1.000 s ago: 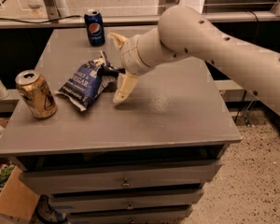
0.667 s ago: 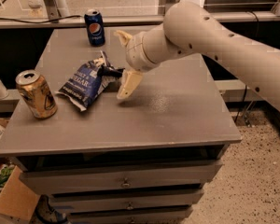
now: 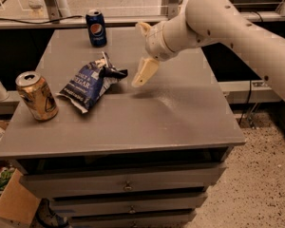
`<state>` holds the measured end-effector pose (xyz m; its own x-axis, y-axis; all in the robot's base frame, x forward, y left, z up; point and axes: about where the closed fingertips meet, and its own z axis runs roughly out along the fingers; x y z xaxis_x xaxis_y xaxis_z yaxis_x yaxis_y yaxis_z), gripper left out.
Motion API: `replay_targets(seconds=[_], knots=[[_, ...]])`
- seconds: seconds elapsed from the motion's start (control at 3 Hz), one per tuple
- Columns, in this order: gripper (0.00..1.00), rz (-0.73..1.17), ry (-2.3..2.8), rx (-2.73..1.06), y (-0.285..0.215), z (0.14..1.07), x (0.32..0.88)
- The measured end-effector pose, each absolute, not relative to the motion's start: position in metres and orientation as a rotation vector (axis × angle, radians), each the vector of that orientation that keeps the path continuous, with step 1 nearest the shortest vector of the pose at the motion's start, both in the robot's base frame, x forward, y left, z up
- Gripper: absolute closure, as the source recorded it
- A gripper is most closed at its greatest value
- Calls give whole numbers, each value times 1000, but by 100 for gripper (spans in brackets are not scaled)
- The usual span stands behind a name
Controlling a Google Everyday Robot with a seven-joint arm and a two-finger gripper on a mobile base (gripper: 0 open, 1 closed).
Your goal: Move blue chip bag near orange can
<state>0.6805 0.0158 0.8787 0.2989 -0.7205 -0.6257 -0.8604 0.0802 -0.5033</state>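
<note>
Navy foil, crinkled and glossy, made up the bag (image 3: 85,85), which lay flat on the grey table (image 3: 180,122) to the left of the gripper (image 3: 138,55). Its long axis ran from lower left up to upper right, so its twisted dark top corner pointed at the lower cream finger (image 3: 145,72) and sat just beside it, apparently not touching. The gripper hung a little above the tabletop at the end of the smooth, pale, rounded arm (image 3: 228,23). Its two blunt fingers were spread apart and held nothing.

The orange can (image 3: 36,96), shiny gold metal with a silver top, stood upright at the bag's far end near the table's left edge. Bag and can were just beside each other; whether they touched I could not tell. A blue Pepsi can (image 3: 96,28) stood well apart at the back.

Judged from this layout, the bag was already near the can. Any further nudge would have run leftward along the bag's length, and the light, slippery foil might have crumpled rather than slid.
</note>
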Motion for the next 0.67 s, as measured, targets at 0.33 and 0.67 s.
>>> replay_targets(seconds=[0.33, 0.67], knots=[[0, 201, 1527, -1605, -17, 884, 706], [0, 174, 1585, -1541, -54, 893, 728]])
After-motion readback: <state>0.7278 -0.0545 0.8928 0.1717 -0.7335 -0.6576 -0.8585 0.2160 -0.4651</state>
